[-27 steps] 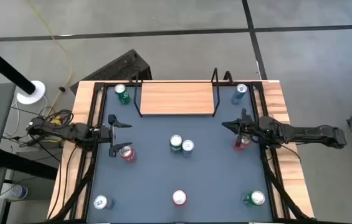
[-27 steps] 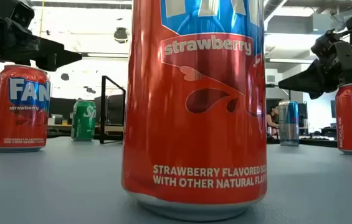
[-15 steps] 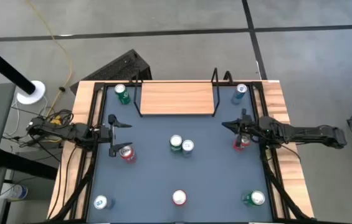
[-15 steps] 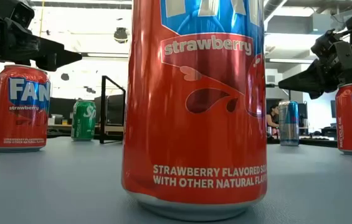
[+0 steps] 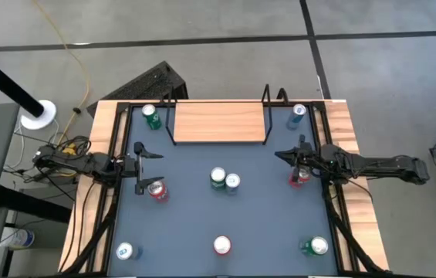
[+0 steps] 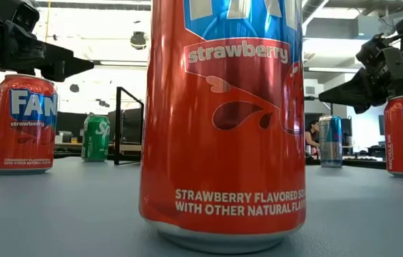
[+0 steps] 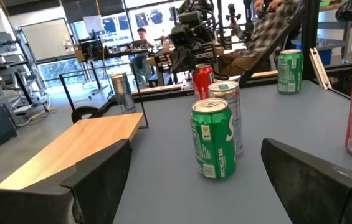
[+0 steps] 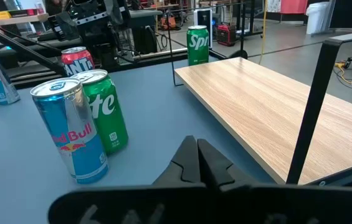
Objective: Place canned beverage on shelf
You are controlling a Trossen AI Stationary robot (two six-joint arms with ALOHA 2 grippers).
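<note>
Red can (image 5: 156, 189) stands upright just beside my wide-open, empty left gripper (image 5: 142, 160); right gripper (image 5: 286, 157) shut, empty.

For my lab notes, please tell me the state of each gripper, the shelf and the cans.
left gripper: open, holding nothing
right gripper: shut, holding nothing
shelf: bare, no can on it
cans: upright on the table
</note>
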